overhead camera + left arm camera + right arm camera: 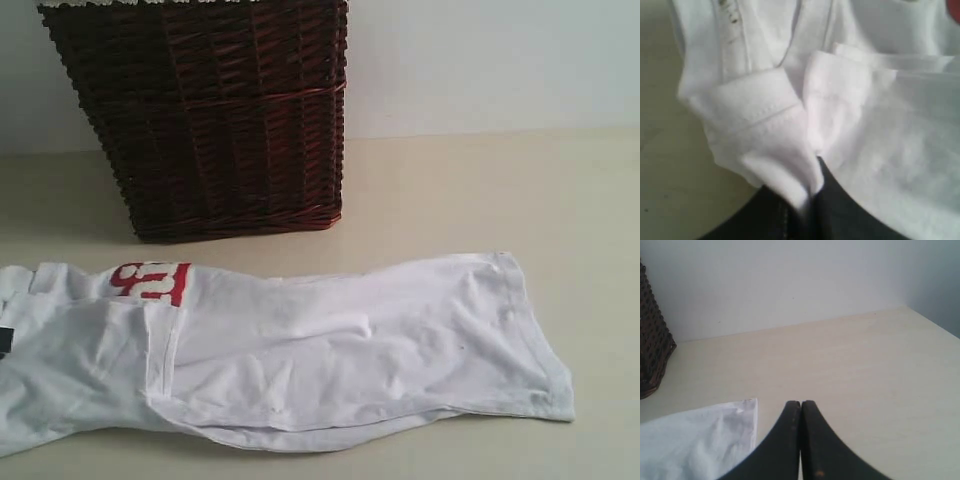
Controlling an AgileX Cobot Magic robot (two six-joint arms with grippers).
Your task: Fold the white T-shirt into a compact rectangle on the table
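The white T-shirt (330, 350) in front of the basket (220, 120) was soft matt cloth, pretty creased, with stitched hems; its red band (150, 282) looked fuzzy; the basket itself was woven wicker, dark and slightly glossy; the table (500, 190) was smooth and matt; the right gripper (801, 404) looked like smooth black plastic.

Exterior view: low, frontal, middle distance. Faces across table (480, 190) toward rear wall (480, 60). Wicker basket (230, 120) at back left, white T-shirt (330, 350) across foreground.

Left wrist view: very close to white T-shirt. Cloth fills almost whole frame, sliver of table beside it, left gripper (812, 197) tips in shot.

Right wrist view: raised, angled along table toward wall. Right gripper (800, 407) tips in shot.

Overlap: exterior and right wrist share wicker basket side, white T-shirt corner, table, wall. Exterior and left wrist share white T-shirt, table.
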